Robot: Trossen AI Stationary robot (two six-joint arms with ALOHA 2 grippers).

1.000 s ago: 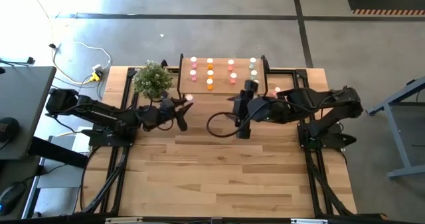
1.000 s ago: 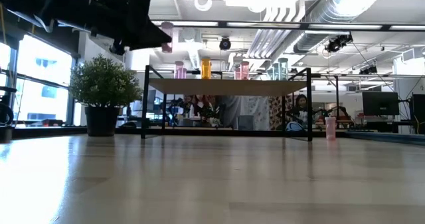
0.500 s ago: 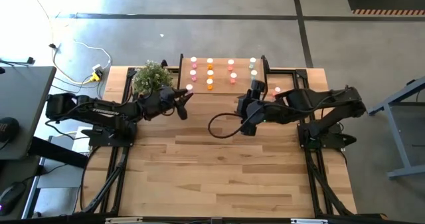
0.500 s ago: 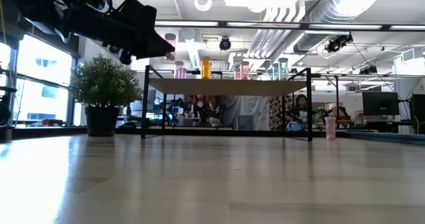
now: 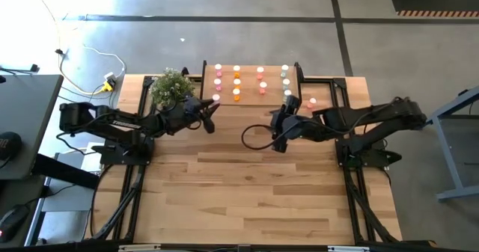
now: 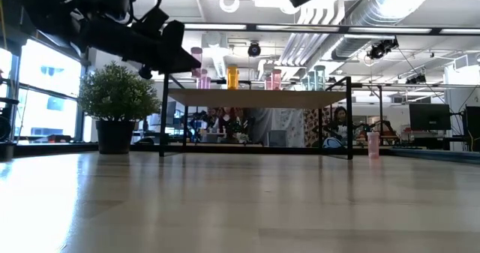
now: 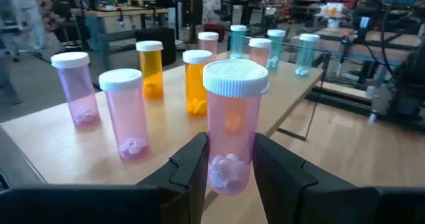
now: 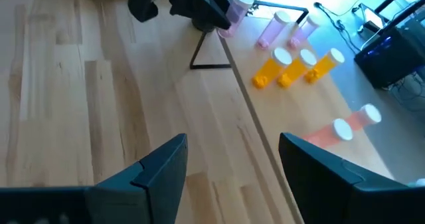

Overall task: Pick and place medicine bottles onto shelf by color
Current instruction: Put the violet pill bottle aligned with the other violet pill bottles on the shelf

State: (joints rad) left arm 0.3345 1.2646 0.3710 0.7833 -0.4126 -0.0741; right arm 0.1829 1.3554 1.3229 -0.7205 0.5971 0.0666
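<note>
Worktop (image 5: pixel 247 192): light wood planks, carrying both arms, the shelf and a plant.

Shelf (image 5: pixel 251 102): small light-wood board on thin black legs, set at the far middle of the worktop. Pink, orange, red-pink and pale green bottles are stood upright on it in rows by colour.

Potted plant (image 5: pixel 172 87): green, placed just beside the shelf's left end.

Left hand (image 5: pixel 212 111): held at the shelf's near left corner, above the board's edge. Its fingers (image 7: pixel 192 167) are closed against the sides of a pink bottle (image 7: pixel 232 127), which is kept upright with its white cap on and white pills at the bottom.

Right hand (image 5: pixel 288 106): held near the shelf's right end, over the worktop. Its jaws are spread wide and nothing is gripped.

Loose bottle (image 5: pixel 312 102): pink, stood on the worktop just right of the shelf; also seen in the low view (image 6: pixel 373 144).

Shelved bottles, left wrist view: two pink (image 7: pixel 126 114), two orange (image 7: pixel 150 70), others behind.
</note>
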